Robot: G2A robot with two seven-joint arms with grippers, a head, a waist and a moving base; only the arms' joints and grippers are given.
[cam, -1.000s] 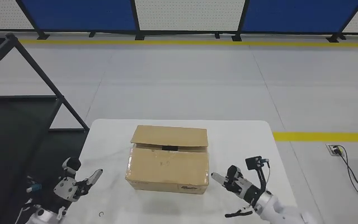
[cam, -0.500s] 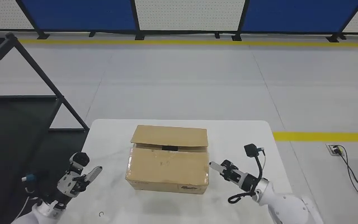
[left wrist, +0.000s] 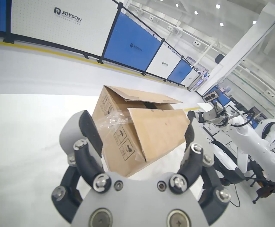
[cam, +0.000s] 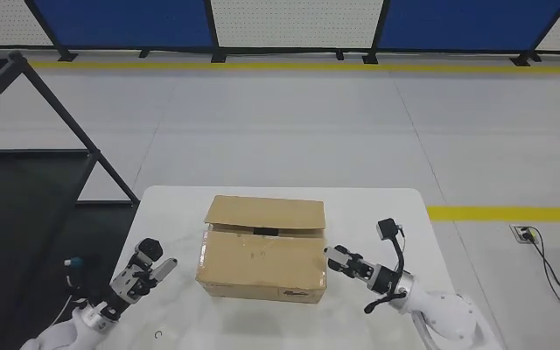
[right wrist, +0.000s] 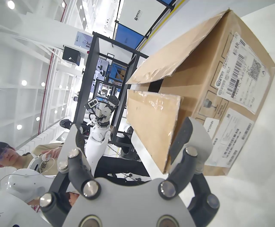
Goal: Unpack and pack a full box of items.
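A cardboard box sits on the white table, flaps loosely folded. The left gripper and right gripper flank it, jaws wide apart and empty. Each should likely catch the near flap squarely at its end, then lift together.

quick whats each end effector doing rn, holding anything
Left end effector: open, empty, facing the brown cardboard box.
Right end effector: open, empty, close beside that box.

Bright even indoor light, ceiling lamps glaring, faint shadow beneath box, wrist views bowed
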